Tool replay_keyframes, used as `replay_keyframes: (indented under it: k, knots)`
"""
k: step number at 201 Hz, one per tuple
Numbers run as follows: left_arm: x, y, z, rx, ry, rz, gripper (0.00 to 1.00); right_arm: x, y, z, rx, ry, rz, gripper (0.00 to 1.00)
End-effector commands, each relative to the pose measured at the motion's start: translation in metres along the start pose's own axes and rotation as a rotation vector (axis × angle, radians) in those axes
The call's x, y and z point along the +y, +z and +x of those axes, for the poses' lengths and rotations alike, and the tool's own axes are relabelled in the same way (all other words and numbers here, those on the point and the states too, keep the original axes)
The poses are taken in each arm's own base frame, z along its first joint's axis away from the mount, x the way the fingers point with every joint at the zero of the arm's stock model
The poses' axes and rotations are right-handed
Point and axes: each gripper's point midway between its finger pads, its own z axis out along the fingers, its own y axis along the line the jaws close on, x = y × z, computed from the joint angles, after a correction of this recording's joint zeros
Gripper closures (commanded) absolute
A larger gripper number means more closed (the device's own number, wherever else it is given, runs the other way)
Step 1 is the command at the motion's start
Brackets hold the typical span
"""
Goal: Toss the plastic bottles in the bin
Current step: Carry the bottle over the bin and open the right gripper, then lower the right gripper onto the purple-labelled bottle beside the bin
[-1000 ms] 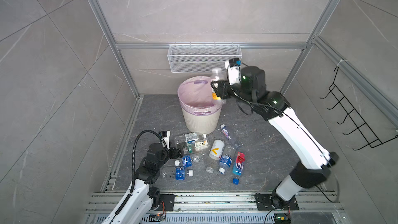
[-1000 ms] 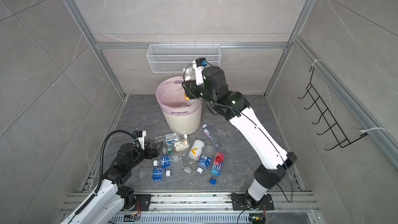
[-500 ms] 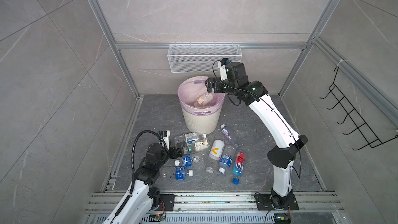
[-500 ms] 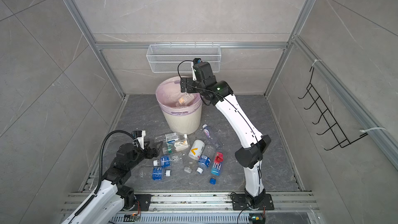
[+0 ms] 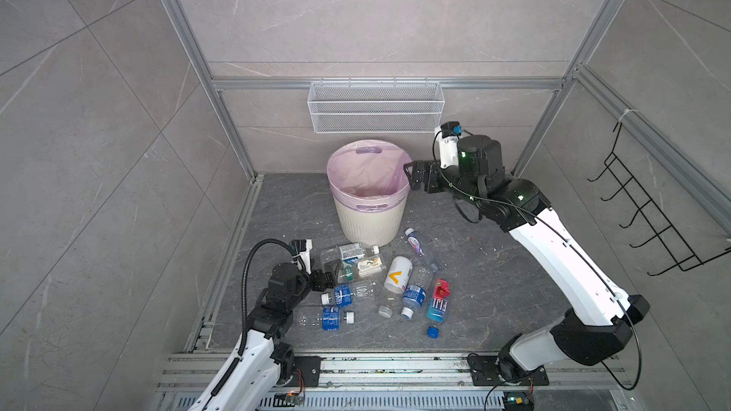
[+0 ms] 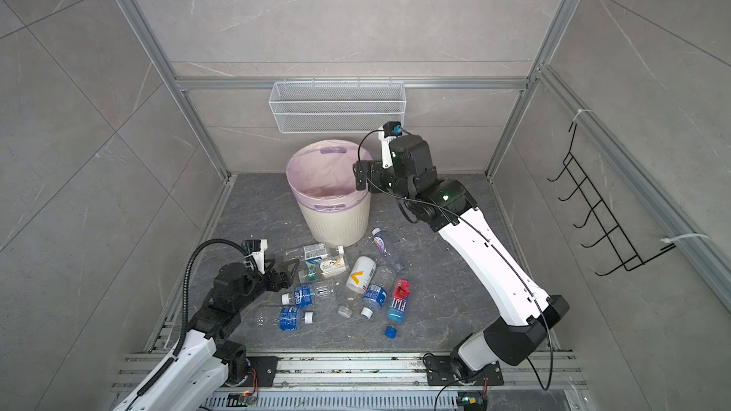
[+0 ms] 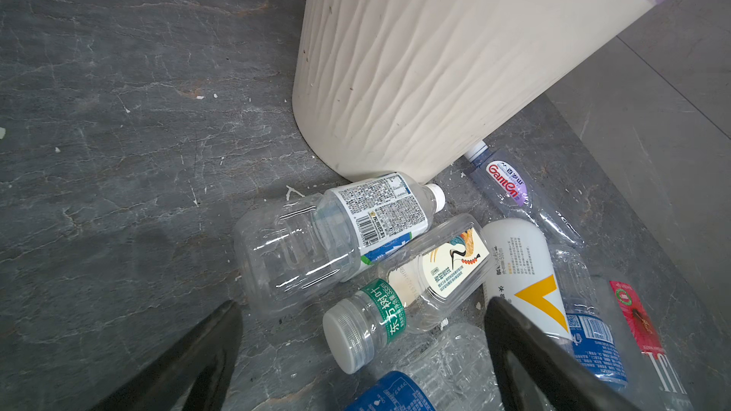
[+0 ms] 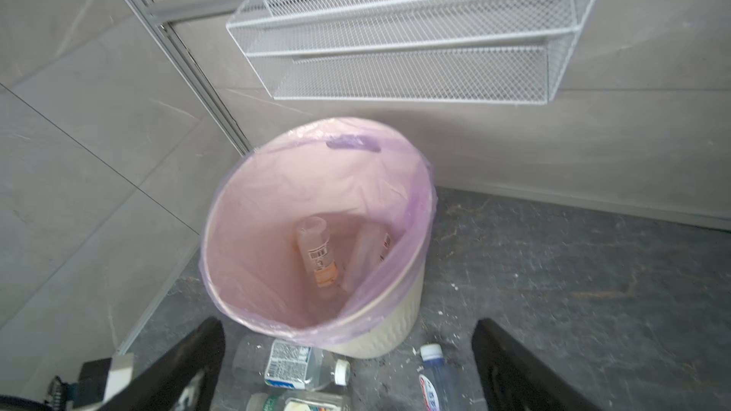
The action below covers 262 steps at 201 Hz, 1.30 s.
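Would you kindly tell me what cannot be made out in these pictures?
- Inside the bin: hidden in both top views by its near wall; the right wrist view shows two bottles there, blurred, labels unreadable.
- The red-labelled bottle: cut off by the left wrist view's edge.
- The white bottle: its print is too small to read in both top views.

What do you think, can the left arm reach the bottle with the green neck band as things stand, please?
Probably yes: the left gripper sits low just short of the green-banded bottle, jaws open towards it, with nothing on top; neighbouring bottles crowd it.
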Motion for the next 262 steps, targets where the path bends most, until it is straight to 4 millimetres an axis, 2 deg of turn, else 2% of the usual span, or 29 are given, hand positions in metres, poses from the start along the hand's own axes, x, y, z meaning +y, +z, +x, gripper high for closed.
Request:
replay_keyframes:
  k: [1, 38, 80, 112, 173, 218, 262]
  knots:
    - [-0.004, -0.001, -0.007, -0.031, 0.039, 0.016, 0.03, -0.018, -0.015, 0.013, -0.022, -0.008, 0.058, 0.0]
    - [-0.005, -0.002, -0.007, -0.031, 0.04, 0.021, 0.03, -0.046, -0.024, 0.064, 0.025, -0.026, 0.141, 0.01]
    - [-0.006, -0.002, -0.007, -0.033, 0.04, 0.023, 0.03, -0.065, -0.025, 0.126, 0.097, -0.009, 0.168, 0.0]
    - [-0.006, -0.002, -0.007, -0.031, 0.04, 0.025, 0.03, -0.077, -0.027, 0.163, 0.146, 0.011, 0.186, 0.0]
    - [-0.007, -0.002, -0.009, -0.035, 0.041, 0.029, 0.03, -0.098, -0.042, 0.213, 0.176, 0.07, 0.224, 0.0]
    - [-0.008, -0.003, -0.009, -0.037, 0.043, 0.033, 0.03, -0.11, -0.042, 0.257, 0.251, 0.114, 0.257, 0.0]
    - [-0.009, -0.004, -0.009, -0.035, 0.04, 0.04, 0.03, -0.118, -0.036, 0.281, 0.307, 0.109, 0.29, 0.0]
